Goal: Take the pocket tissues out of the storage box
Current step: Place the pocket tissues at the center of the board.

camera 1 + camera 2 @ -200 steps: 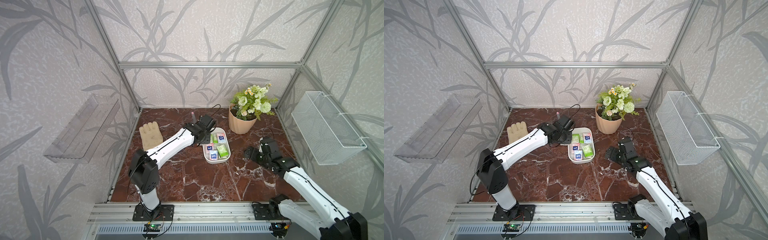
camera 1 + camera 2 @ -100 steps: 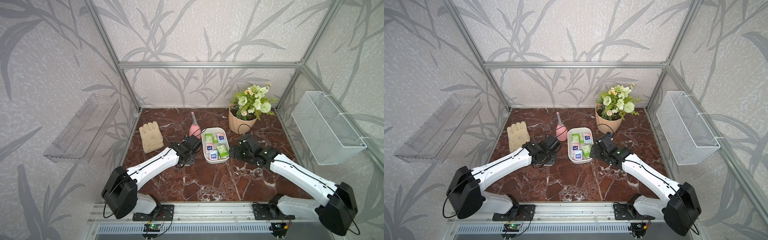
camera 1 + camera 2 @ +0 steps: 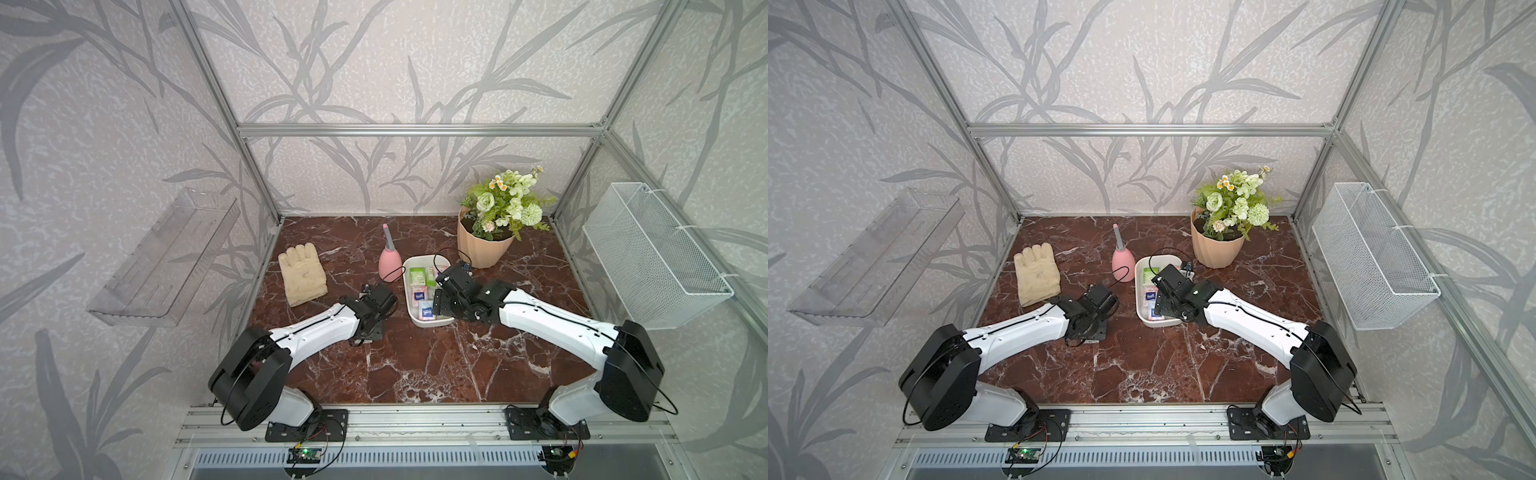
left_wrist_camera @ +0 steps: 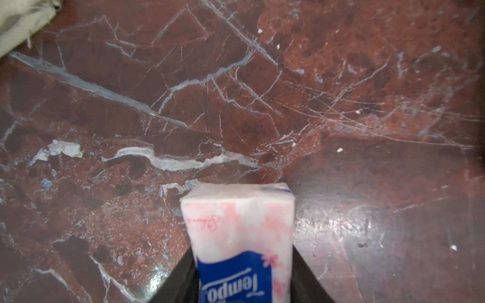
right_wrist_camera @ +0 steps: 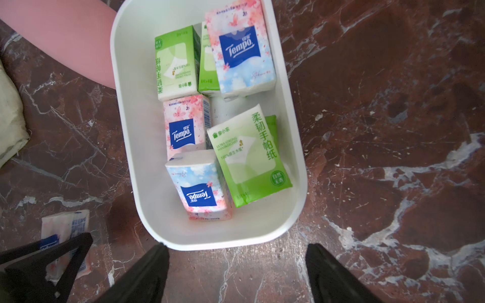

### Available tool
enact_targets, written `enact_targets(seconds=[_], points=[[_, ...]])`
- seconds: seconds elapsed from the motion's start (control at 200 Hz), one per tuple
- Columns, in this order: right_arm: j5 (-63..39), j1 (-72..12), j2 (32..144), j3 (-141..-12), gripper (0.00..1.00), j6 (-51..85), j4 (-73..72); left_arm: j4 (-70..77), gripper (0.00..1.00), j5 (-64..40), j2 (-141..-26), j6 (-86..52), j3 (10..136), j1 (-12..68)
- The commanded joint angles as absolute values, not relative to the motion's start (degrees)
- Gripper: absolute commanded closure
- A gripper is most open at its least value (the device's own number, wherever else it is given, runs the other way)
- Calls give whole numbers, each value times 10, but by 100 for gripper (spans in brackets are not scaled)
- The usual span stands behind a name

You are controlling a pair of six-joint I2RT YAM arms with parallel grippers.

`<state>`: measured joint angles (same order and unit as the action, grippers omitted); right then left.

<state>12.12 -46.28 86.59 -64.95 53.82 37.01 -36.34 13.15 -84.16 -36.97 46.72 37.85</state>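
Red-brown marble is forming the surface (image 3: 415, 365), and both arms are lying stretched across it toward the storage box (image 3: 424, 322). The left arm (image 3: 316, 332) is hovering just beside the box, outside one long wall. The right arm (image 3: 548, 320) is leaning in over the box from the opposite side.

Inside the box, seven pocket tissues (image 5: 249, 157) are lying loosely overlapped, four green and three pink floral. An eighth, a pink floral packet (image 4: 238, 236), is hanging outside the box, low over bare marble. The left fingers (image 4: 304, 283) are clamping it from both sides. The right fingers (image 5: 147, 278) are standing apart with nothing between them, poised above the near end of the box.

Judging by that, the job is only beginning: one packet is out but not yet set down, and seven are waiting.

Both top views are showing how the arms flank the box, yet the wrists are hiding the held packet and several packets inside. Only the right wrist view is letting all seven be counted. Both wrist views are showing the grip itself.
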Motion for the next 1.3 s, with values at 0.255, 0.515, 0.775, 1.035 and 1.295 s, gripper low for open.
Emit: enact_targets(seconds=[0.255, 0.515, 0.775, 1.035, 1.295], points=[[130, -469, 918, -710, 20, 536, 415, -316, 43, 112, -882, -361, 451, 362], [118, -471, 962, -755, 23, 531, 424, -347, 23, 106, -815, -356, 461, 346], [106, -475, 1020, -792, 27, 532, 430, -356, 0, 148, -695, -341, 449, 323], [98, -478, 1077, -822, 30, 527, 437, -280, 0, 194, -547, -317, 365, 322], [97, -478, 1126, -858, 31, 522, 448, -280, 0, 222, -467, -315, 326, 320]])
